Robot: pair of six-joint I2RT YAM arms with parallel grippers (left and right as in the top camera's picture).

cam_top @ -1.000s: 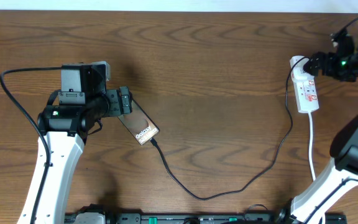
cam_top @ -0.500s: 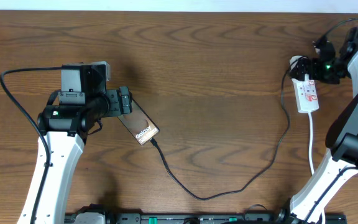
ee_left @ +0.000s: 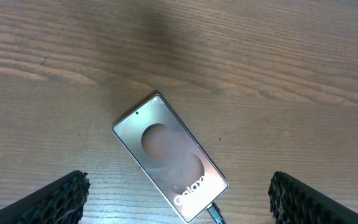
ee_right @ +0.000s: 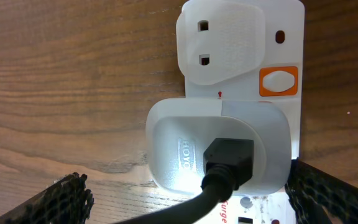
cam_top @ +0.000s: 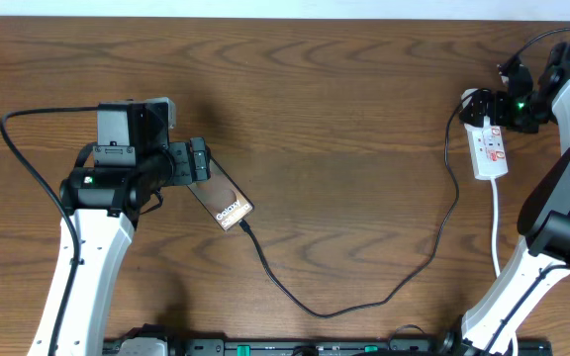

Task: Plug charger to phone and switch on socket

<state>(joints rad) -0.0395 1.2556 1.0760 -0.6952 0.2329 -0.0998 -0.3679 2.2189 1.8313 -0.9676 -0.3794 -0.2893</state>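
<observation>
**Shifted right arm at the socket, same left side**

Against the overhead picture from a second ago, find the right gripper turned and brought lower and further in over the far end of the socket. Against the half-second one, spot no change. Find the left gripper, the phone and the charger exactly where they lay before.

See both pairs of fingers spread wide and grasping nothing, the left pair hovering over the phone and the right pair over the socket's far end.

From overhead, place the phone diagonally on the left of the table and the socket at the far right. Trace the charger in a long loop between them, its tip meeting the phone's lettered end.

From the left wrist and overhead, read the glossy face and "Galaxy" beside the cable.

Only from the right wrist, make out a white adapter seated in the socket with the black lead running out. Note an orange-rimmed switch beside it and an empty outlet next along.
</observation>
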